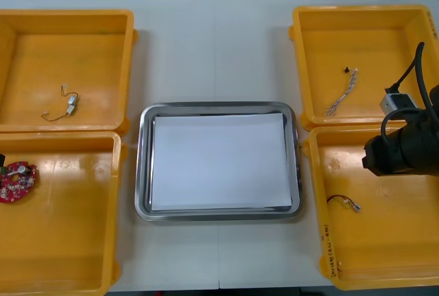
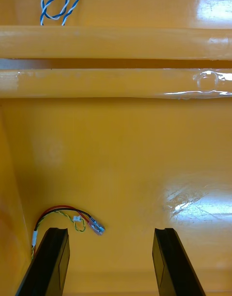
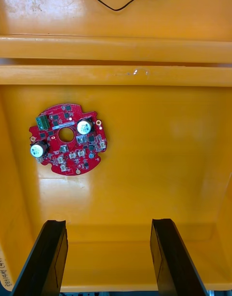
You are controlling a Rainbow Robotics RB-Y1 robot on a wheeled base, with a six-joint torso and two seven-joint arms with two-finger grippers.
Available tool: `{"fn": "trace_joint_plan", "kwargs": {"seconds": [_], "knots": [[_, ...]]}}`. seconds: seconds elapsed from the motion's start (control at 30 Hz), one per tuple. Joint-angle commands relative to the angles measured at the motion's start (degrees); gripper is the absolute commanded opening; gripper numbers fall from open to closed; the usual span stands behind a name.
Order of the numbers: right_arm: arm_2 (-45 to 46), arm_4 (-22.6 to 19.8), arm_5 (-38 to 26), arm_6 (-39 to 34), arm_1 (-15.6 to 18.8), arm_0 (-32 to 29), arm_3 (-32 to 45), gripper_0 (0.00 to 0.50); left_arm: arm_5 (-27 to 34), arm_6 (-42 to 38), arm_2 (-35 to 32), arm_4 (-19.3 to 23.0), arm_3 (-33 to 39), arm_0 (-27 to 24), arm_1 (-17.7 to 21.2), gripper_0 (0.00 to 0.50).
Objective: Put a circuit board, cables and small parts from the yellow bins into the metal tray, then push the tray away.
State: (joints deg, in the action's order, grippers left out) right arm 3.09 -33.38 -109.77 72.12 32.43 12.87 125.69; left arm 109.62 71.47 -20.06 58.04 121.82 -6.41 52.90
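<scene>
Two grippers poised and nothing in the metal tray yet. Its white inside lies bare at the middle of the worktop.

Over to the right gripper, low in the near right yellow bin, fingers spread wide and holding nothing. The red and yellow cable lies on the bin floor just beside one finger, not between the two. From the front view its long axis runs roughly side to side across the bin. The pale plug end points to the robot's right and the other end curls back toward the wall on the tray side.

That offset is the danger: a straight drop and squeeze likely catches air or nips only the plug tip. A thin wire lying flat on slick plastic can also slide out. If the gripper shifts over to centre the wire, the outer finger may knock the bin wall.

The left gripper is open and empty too, over the near left yellow bin. The circuit board lies flat, parts side up, beyond the fingertips and off toward one finger, touching neither. It is round, so there is no long axis to line up with — but a flat disc offers little edge. The fingers could scrape across its parts or skate it along the floor instead of lifting it.
</scene>
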Motion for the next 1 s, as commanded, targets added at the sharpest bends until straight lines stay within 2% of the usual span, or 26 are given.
{"fn": "trace_joint_plan", "kwargs": {"seconds": [0.03, 1.0], "knots": [[1.7, 0.2, -0.2, -0.6, -0.4, -0.7, 0.5, 0.5, 0.4, 1.1, -1.7, -0.5, 1.3, 1.0, -0.6, 0.5], [1.7, 0.2, -0.2, -0.6, -0.4, -0.7, 0.5, 0.5, 0.4, 1.1, -1.7, -0.5, 1.3, 1.0, -0.6, 0.5]]}}
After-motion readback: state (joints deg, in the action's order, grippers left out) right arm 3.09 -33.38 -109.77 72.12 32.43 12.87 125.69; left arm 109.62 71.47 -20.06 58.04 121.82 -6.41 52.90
